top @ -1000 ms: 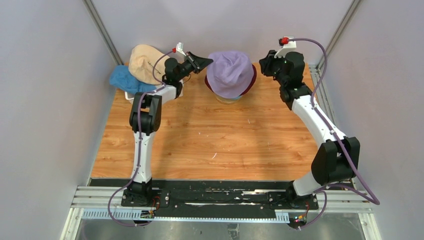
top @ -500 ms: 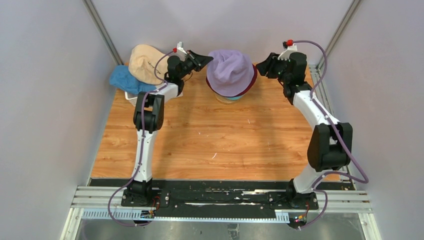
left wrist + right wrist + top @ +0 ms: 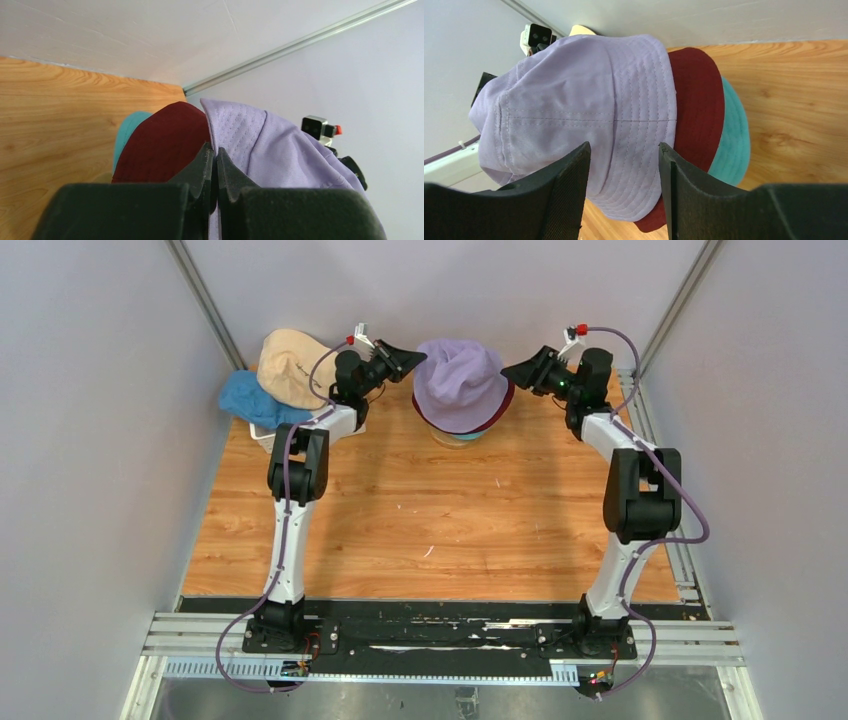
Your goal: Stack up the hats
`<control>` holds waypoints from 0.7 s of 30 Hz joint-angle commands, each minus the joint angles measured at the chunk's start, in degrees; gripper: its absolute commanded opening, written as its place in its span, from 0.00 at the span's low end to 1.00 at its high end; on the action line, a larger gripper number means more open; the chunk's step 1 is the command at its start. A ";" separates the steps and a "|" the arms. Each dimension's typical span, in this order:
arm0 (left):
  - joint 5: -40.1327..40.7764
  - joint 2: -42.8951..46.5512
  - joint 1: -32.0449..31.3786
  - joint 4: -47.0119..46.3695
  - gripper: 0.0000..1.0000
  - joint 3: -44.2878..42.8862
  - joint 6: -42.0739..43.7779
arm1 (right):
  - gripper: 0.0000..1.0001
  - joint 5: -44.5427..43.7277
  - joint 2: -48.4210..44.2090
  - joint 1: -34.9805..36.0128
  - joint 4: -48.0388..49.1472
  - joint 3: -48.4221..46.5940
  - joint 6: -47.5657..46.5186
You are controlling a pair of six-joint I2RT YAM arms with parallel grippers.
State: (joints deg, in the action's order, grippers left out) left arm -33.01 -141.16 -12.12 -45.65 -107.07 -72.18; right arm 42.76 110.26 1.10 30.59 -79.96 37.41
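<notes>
While lavender hat sits atop dark red hat and teal hat at back centre, blue hat and beige hat lie unstacked back-left; left gripper closed at lavender brim, right gripper jaws apart beside it

The left arm and the right arm are white tubes with fat black joints. A purple cable runs along each one. The left tool and the right tool are black and pointed. A little red cap sits by each wrist.
</notes>
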 commanded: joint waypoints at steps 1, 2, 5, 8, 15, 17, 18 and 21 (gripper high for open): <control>-0.06 -1.04 0.35 -0.38 0.08 -2.02 -0.50 | 0.52 4.97 2.35 -1.02 6.65 -2.01 5.24; -0.28 -1.04 0.30 -0.53 0.10 -2.07 -0.62 | 0.52 4.89 2.75 -1.09 6.72 -1.98 5.30; -0.76 -0.81 0.25 -0.99 0.13 -1.54 -0.77 | 0.52 4.96 3.03 -1.28 7.49 -1.69 5.69; -1.19 -0.65 0.23 -1.32 0.17 -1.11 -0.84 | 0.52 5.10 5.46 -1.45 7.83 -1.77 6.05; -1.83 -0.49 0.17 -1.29 0.24 -0.60 -0.61 | 0.52 5.23 8.10 -1.85 9.45 -2.12 7.33; -1.92 -0.55 0.18 -1.21 0.27 -0.53 -0.59 | 0.53 5.67 8.97 -2.02 10.77 -2.19 8.31; -1.96 -0.60 0.17 -1.20 0.27 -0.51 -0.59 | 0.53 5.97 9.46 -2.19 11.65 -2.29 8.94; -2.05 -0.68 0.17 -0.96 0.26 -0.43 -0.51 | 0.53 7.22 10.91 -2.57 15.63 -2.49 12.09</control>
State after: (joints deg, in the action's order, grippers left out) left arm -33.54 -141.16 -12.05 -45.69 -107.04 -72.88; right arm 47.46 119.13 -0.03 39.62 -80.31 45.60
